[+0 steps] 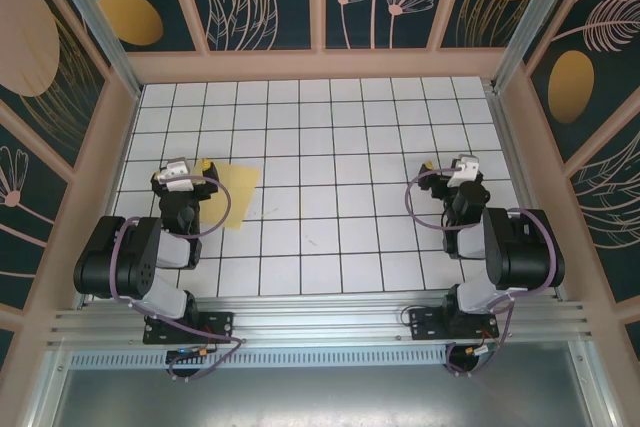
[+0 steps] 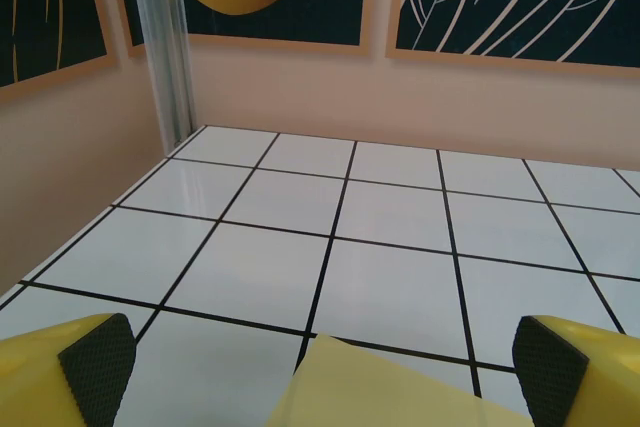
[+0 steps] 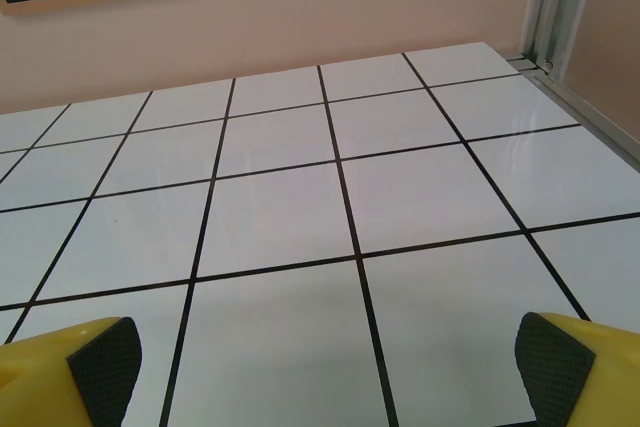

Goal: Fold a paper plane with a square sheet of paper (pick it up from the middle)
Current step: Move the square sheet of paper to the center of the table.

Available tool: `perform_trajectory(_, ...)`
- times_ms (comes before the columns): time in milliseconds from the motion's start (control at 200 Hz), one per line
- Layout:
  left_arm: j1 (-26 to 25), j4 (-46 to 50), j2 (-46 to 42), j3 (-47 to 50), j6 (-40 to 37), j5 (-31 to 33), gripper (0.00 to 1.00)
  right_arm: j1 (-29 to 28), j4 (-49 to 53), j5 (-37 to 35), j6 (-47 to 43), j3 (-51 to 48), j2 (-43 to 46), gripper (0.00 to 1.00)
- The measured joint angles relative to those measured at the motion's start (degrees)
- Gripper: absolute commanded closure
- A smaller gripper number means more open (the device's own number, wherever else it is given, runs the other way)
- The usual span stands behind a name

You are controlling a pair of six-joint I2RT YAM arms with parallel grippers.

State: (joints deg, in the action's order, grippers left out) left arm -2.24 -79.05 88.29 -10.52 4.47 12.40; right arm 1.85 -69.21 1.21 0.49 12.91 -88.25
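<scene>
Honestly, I judge the folding barely begun: the thin pale-yellow square sheet of paper [image 1: 236, 197] lies on the white tiled table [image 1: 340, 147] with no dart shape, just beside my left gripper [image 2: 322, 362], spread wide and holding nothing. My right gripper [image 3: 325, 362], well apart from the left gripper, is equally spread and empty.

You have one square sheet of paper [image 1: 240, 197] on one tiled table [image 1: 330, 147]. You have two arms, the left arm [image 1: 125, 257] and the right arm [image 1: 520, 247]. They carry two grippers, the left gripper [image 2: 322, 359] and the right gripper [image 3: 328, 359]. Each has two black pads [image 2: 98, 355], four in all.
</scene>
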Motion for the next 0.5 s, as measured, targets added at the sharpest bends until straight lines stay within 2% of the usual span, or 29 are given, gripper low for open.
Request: perform_trajectory(500,0.00,0.22,0.00,-0.20,0.04,0.48,0.01,0.11,0.00,0.37,0.00,0.00,0.00,0.01)
